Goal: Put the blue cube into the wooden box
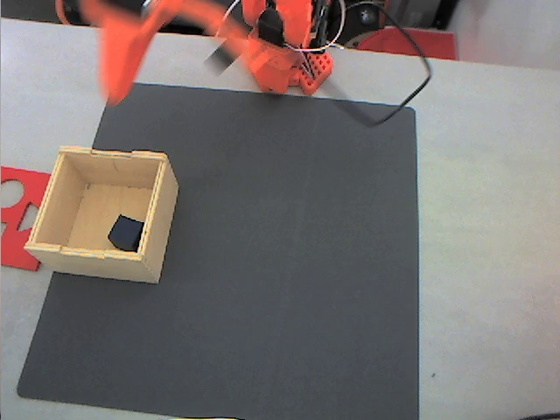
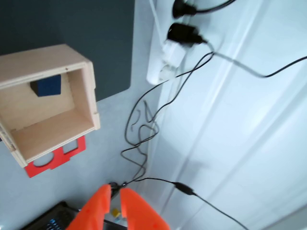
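- The small navy-blue cube (image 1: 126,232) already lies inside the pale plywood box (image 1: 164,219); nothing remains to place
- Your orange pincer (image 2: 115,192) holds nothing, fingers nearly together; retreat smoothly, high above the box walls

The wooden box (image 1: 159,217) is pale, smooth plywood; the blue cube (image 1: 126,232) matte; the mat (image 1: 289,262) dull dark grey.

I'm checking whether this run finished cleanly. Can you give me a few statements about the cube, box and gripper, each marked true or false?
1. The blue cube lies inside the wooden box. True.
2. The gripper holds the cube. False: in the wrist view it holds nothing and is well away from the box.
3. The box stands on the dark mat. True.
4. The red sheet lies inside the box. False: it lies on the table beside it.
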Tool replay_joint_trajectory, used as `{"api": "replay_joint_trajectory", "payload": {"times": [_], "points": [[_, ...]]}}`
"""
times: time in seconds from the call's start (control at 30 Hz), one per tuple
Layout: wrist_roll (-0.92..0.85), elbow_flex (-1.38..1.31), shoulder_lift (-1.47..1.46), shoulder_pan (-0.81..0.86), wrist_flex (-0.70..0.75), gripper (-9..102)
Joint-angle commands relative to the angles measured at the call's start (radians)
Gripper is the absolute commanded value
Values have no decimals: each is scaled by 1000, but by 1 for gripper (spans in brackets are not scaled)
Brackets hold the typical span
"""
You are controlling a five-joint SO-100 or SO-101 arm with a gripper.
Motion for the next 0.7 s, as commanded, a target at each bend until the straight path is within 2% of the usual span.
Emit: {"api": "replay_joint_trajectory", "payload": {"times": [0.0,0.1,0.2,0.33,0.47,0.67], "points": [[0,238,368,-156,-20,0],[28,396,506,-296,-8,0],[34,532,534,-324,-26,0],[28,859,667,-345,-150,0],[18,1187,965,-405,-255,0],[-9,1370,1298,-420,-207,0]]}}
